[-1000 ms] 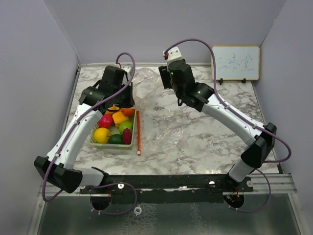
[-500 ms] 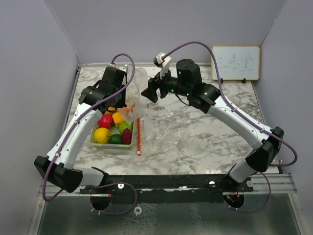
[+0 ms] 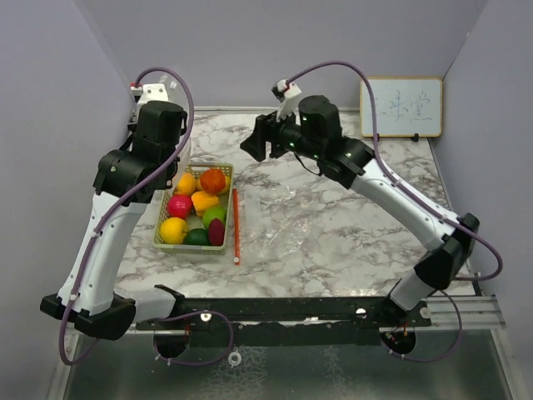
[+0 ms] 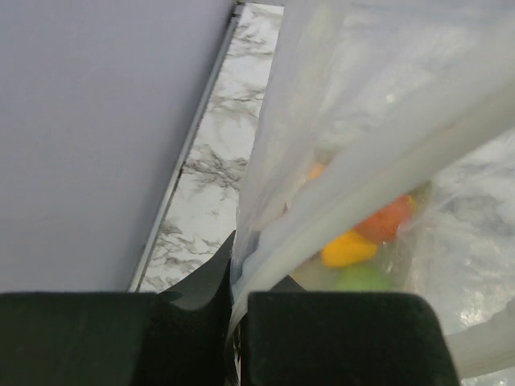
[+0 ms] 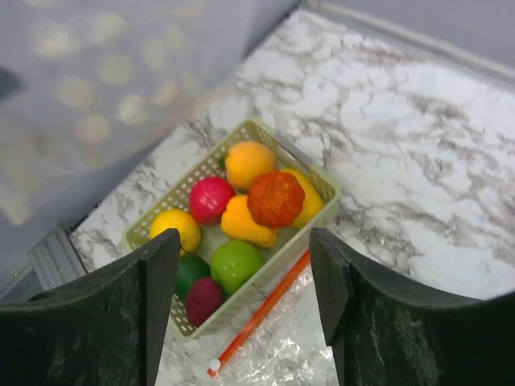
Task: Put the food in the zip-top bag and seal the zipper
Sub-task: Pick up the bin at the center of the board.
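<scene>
The food (image 3: 200, 208) is several glossy toy fruits and vegetables piled in a pale green basket (image 3: 193, 247); the right wrist view looks down on the food (image 5: 273, 197). The zip-top bag (image 3: 279, 237) is clear film with an orange zipper (image 3: 236, 225) lying beside the basket. My left gripper (image 4: 237, 281) is shut on an edge of a separate sheet of thin film, held up near the left wall, and the food shows through the film. My right gripper (image 3: 262, 143) hovers open above the table's far middle, and nothing is between its fingers (image 5: 161, 265).
A small whiteboard (image 3: 401, 107) leans on the back wall at the right. Grey walls close the table on the left, back and right. The basket (image 5: 326, 189) stands left of centre, with the orange zipper (image 5: 261, 312) along its right side.
My left arm has lifted and swung back to the left with the separate film's edge, uncovering the basket. My right gripper has turned from pointing down to facing the basket.
</scene>
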{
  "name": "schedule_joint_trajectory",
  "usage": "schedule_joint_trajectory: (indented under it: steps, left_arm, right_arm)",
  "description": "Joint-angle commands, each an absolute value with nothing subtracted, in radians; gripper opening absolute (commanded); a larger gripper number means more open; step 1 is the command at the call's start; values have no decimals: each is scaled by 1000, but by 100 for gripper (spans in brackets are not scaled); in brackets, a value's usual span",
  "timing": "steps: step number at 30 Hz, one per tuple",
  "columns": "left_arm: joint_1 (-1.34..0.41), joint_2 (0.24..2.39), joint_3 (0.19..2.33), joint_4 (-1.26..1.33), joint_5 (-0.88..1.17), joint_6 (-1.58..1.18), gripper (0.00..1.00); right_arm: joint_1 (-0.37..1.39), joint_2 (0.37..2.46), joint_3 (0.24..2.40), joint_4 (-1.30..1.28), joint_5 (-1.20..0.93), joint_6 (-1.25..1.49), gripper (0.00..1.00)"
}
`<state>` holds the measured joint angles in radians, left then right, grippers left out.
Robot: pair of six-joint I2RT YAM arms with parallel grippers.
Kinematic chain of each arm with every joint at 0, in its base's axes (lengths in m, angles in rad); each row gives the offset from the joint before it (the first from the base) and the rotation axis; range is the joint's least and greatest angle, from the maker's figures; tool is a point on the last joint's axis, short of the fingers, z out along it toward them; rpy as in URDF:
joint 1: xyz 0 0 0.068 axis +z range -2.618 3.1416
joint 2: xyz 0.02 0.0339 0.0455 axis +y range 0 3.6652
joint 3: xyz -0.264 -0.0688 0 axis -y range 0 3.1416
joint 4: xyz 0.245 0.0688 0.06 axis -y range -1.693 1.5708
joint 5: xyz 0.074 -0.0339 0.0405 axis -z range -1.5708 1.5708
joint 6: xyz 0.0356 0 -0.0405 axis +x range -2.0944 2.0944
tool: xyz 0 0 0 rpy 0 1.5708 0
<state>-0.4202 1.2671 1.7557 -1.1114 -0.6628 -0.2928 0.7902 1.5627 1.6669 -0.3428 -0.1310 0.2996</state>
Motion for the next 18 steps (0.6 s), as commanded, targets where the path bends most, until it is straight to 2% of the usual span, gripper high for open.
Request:
schedule_joint_trajectory:
  steps: [1, 6, 12, 18]
  left_arm:
    - [-414, 1204, 1783, -1159, -875, -307, 0]
    - [-414, 1175, 1754, -1143, -867, -304, 0]
    - [-414, 1149, 1738, -1131, -850, -300, 0]
    - [-414, 1121, 1718, -1130, -841, -292, 0]
  right_arm:
    - [789, 1769, 1730, -553, -96, 430, 63]
    - [812, 1929, 1750, -570, -108, 529, 59]
    - [853, 2077, 1852, -581, -112, 532, 59]
    - [879, 2191, 1932, -605, -137, 560, 53]
